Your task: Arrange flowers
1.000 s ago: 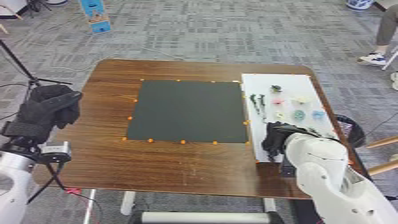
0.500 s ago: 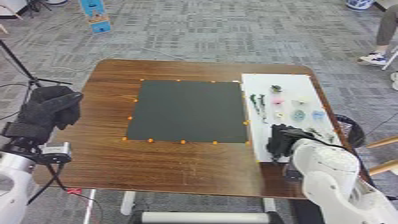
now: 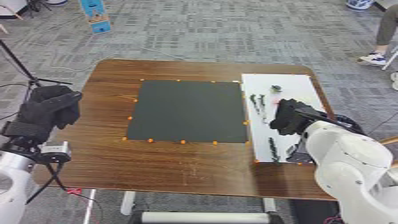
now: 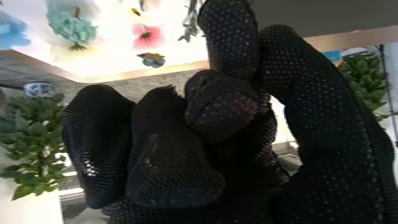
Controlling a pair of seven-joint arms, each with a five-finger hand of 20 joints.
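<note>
A: Right hand (image 3: 291, 117), quick, where?

B: Head view, over the white board (image 3: 258, 81) on the right side of the desk (image 3: 191, 172).

A: Grip?

B: Nearly closed, fingers curled, nothing seen in it.

A: Fine. Left hand (image 3: 53, 107)?

B: Left side, well apart from the flowers, closed, fingers curled in. Nothing seen in it.

A: Flowers, go.

B: Laid out on the board. Two thin green stems (image 3: 262, 105) side by side, between the right hand and the dark mat (image 3: 187, 110). Small dark green piece (image 3: 276, 89) just past the hand, toward the far end. Leafy sprig (image 3: 274, 150) down by the near edge.

A: Colours?

B: Wrist view: teal flower (image 4: 73, 27), pink flower (image 4: 147, 36), blue flower (image 4: 11, 31). All apart from each other.

A: Mat?

B: Flat, left of the board, small orange marks (image 3: 150, 140) round its edge.

A: Anything else in the wrist view?

B: Yeah, leafy plant (image 4: 35, 130) off past the board, blue-and-white pot (image 4: 39, 89) near it.
</note>
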